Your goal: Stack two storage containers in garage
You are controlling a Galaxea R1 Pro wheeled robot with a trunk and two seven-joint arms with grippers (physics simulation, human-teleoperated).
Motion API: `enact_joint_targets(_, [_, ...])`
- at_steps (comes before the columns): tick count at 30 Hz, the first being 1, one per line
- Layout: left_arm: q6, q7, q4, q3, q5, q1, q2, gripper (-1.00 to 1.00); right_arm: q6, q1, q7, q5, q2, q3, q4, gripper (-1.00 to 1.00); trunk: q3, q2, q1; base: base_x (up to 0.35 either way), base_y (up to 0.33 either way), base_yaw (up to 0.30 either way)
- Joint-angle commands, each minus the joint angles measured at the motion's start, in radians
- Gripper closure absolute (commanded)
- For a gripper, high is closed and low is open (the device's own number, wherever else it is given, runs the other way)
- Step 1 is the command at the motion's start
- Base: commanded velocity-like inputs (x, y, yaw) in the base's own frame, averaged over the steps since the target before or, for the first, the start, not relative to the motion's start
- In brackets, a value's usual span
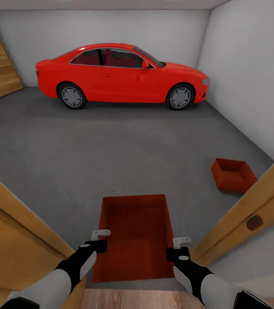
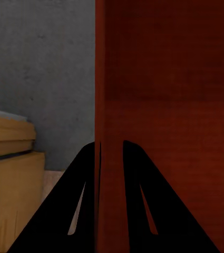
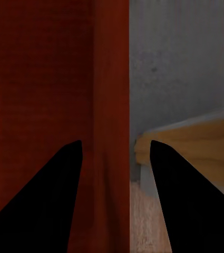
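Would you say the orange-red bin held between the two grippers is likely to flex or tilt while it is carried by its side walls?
Probably some flex: the held container is open-topped with thin walls, pinched low by the left gripper and straddled by the right gripper. It looks empty, so likely light. Both grips sit around the middle of its side walls, so either end might sag.

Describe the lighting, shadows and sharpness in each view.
Head view: flat, even light, a soft shadow under the red car, the floor slightly grainy. Left wrist view: the held container is dim and blurred, the fingers plain black silhouettes. Right wrist view: likewise soft, with unlit black fingers.
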Motion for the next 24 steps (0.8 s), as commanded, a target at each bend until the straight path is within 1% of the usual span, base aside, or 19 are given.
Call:
enact_joint_targets(1, [0.005, 0.013, -0.006, -0.043, -0.002, 0.0, 0.001, 1.0, 0.012, -0.001, -0.004, -0.034, 0.0, -0.002, 0.003, 1.0, -0.002, -0.002, 0.001, 0.323, 0.0, 0.0])
enact_joint_targets(24, [0.005, 0.013, -0.006, -0.043, -0.002, 0.0, 0.001, 1.0, 0.012, -0.001, -0.003, -0.034, -0.001, -0.002, 0.003, 1.0, -0.002, -0.002, 0.001, 0.323, 0.0, 0.0])
